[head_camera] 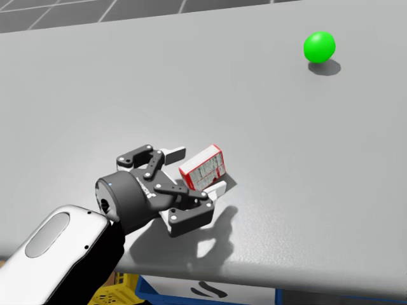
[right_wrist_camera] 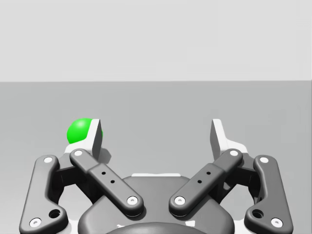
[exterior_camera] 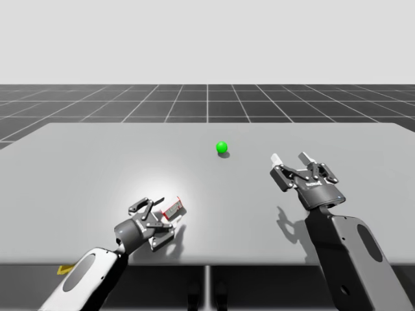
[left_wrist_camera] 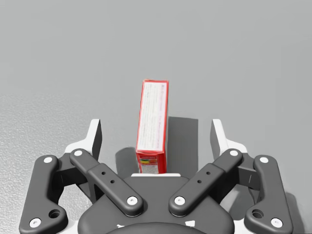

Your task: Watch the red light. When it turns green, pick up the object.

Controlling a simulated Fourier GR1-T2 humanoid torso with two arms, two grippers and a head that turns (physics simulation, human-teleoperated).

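Since light is green: go
box: likely light, stiff; pinch broad sides
left gripper: fingers wide, box at 12 o'clock
right gripper: fingers wide

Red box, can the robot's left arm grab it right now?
Probably yes. The red box sits between the open fingers of my left end effector, neither finger touching it yet, with nothing in the way. The light is green too.

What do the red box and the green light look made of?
Red box: probably printed cardboard, matte: flat faces, crisp edges, printed white panel. Green light: smooth ball, perhaps plastic or glass: even colour, soft shading.
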